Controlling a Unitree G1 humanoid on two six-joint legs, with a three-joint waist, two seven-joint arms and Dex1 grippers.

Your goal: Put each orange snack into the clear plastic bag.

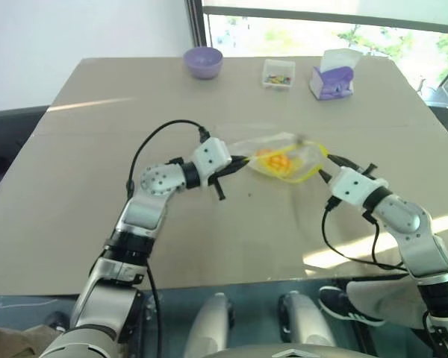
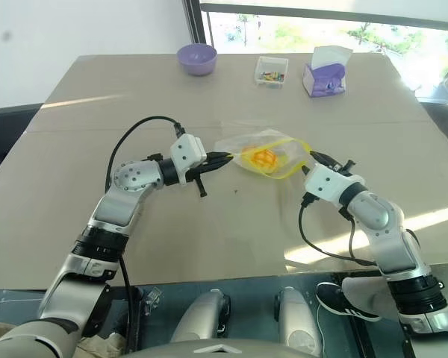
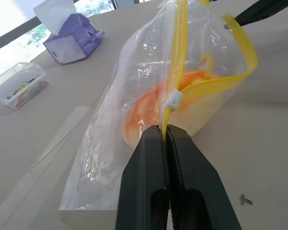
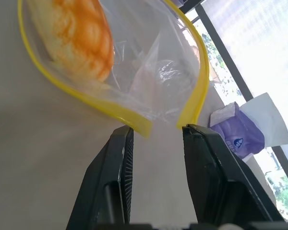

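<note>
The clear plastic bag [image 1: 287,149] lies mid-table with its yellow-edged mouth gaping toward my right arm. One orange snack [image 2: 261,158] sits inside it, seen through the film as an orange-yellow bun [image 4: 74,33]. My left gripper [image 3: 165,130] is shut on the bag's yellow zip strip [image 3: 175,72] at the bag's left end, beside the white slider. My right gripper [image 4: 156,128] is at the bag's right end, its fingers apart. The corner of the yellow mouth rim [image 4: 139,125] lies just at their tips, unclamped.
At the far edge of the tan table [image 1: 97,149] stand a purple bowl [image 1: 203,61], a small clear box of coloured bits [image 1: 278,73] and a purple-and-white tissue box [image 1: 331,78]. A person's dark shoe [image 1: 351,306] shows below the near edge.
</note>
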